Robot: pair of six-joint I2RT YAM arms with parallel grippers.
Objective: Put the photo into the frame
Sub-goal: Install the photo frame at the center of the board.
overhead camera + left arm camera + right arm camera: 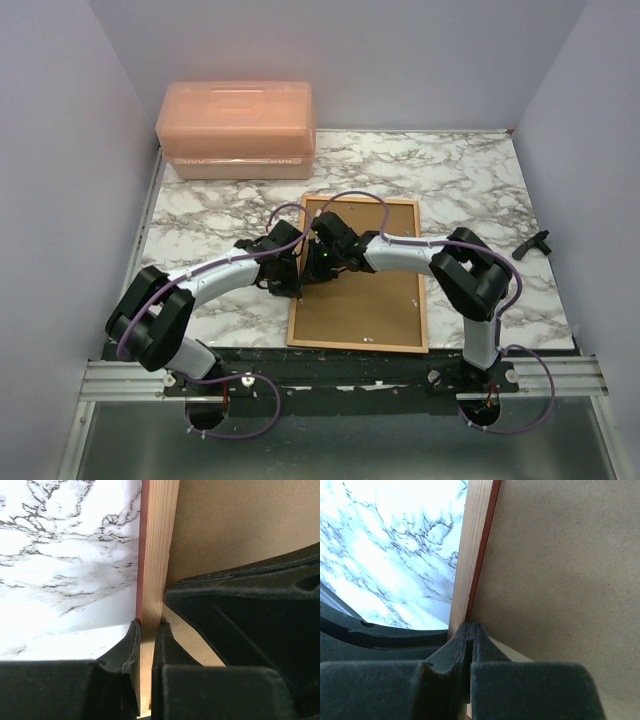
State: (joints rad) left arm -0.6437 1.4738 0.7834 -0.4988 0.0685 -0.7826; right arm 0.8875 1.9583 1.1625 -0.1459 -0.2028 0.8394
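Note:
The frame (421,280) lies flat on the marble table, lighter wood back up, with a brown backing board (370,300) filling its opening. Both grippers meet at its left rail. My left gripper (291,272) is shut on that rail; in the left wrist view the wooden rail (157,555) runs between the two fingers of my left gripper (149,630). My right gripper (325,255) is shut with its tips (471,627) at the seam between the rail (472,545) and the board (560,580), nothing between them. The photo is hidden.
A translucent orange lidded box (237,128) stands at the back left of the table (470,190). A small black object (535,245) lies near the right edge. Purple-grey walls close in both sides. The right arm's black body (250,610) crowds the left wrist view.

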